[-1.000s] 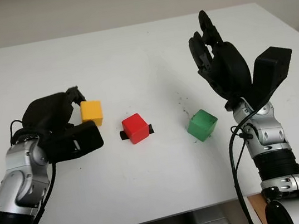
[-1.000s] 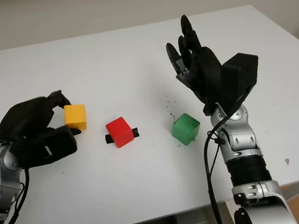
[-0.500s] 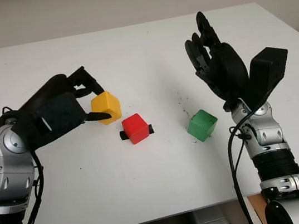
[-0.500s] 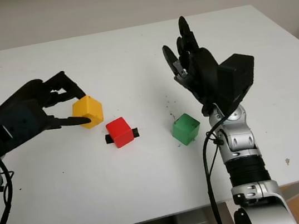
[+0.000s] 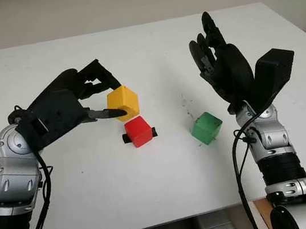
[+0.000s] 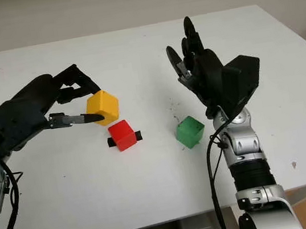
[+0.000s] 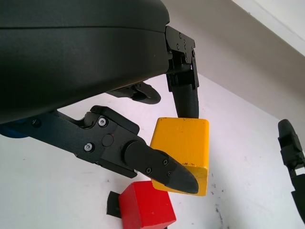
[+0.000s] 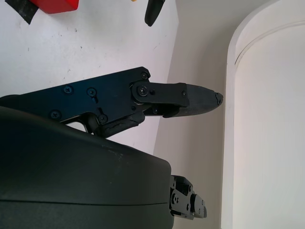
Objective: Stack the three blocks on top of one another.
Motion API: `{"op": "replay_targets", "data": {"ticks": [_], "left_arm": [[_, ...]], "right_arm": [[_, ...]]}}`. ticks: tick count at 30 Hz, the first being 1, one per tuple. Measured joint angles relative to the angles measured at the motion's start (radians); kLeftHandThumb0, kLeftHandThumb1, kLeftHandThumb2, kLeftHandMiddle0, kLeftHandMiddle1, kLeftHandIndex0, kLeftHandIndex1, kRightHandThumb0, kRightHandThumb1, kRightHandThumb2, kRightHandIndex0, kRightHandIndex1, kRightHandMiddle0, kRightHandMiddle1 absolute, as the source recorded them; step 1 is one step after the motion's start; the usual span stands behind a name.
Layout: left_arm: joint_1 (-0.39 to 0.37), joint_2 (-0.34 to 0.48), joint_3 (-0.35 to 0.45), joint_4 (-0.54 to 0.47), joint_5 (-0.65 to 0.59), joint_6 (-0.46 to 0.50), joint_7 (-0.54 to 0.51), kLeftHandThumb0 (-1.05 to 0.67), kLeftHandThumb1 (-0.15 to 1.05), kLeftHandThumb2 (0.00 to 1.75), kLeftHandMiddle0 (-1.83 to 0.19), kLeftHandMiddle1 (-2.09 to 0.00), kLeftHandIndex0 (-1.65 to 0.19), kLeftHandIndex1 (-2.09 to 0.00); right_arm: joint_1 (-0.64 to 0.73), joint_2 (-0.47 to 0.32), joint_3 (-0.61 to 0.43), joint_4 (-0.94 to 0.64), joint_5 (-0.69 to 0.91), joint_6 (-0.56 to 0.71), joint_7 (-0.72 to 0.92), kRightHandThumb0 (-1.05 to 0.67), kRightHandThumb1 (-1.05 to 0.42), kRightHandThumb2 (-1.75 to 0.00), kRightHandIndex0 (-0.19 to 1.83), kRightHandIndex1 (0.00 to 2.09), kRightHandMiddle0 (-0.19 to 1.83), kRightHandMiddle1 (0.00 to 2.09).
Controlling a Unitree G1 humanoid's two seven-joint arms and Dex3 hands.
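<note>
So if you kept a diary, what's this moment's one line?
left hand: holds yellow block over red block | right hand: open, raised | green block: on table

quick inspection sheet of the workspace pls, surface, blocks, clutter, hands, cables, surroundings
surface: white table, a few dark specks near the green block
job's things: yellow cube block held off the table, just above and behind the red cube block; red block on the table; green cube block on the table, apart to the right
clutter: black tape strip under the red block
grippers: left hand grips the yellow block; right hand open, raised behind the green block
cables: black cables along both forearms
surroundings: pale wall behind the table
</note>
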Motion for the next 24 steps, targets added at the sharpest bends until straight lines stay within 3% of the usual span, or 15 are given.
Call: {"op": "replay_targets", "data": {"ticks": [24], "left_arm": [[-0.033,-0.089,-0.077,0.127,-0.043,-0.054,0.038,-0.42,1.05,0.15,-0.38,-0.02,-0.36,-1.68]], "right_arm": [[0.01,0.0,0.001,-0.003,0.002,0.0,0.002,-0.58,-1.05,-0.39,-0.19,0.02,-0.18,0.05]]}}
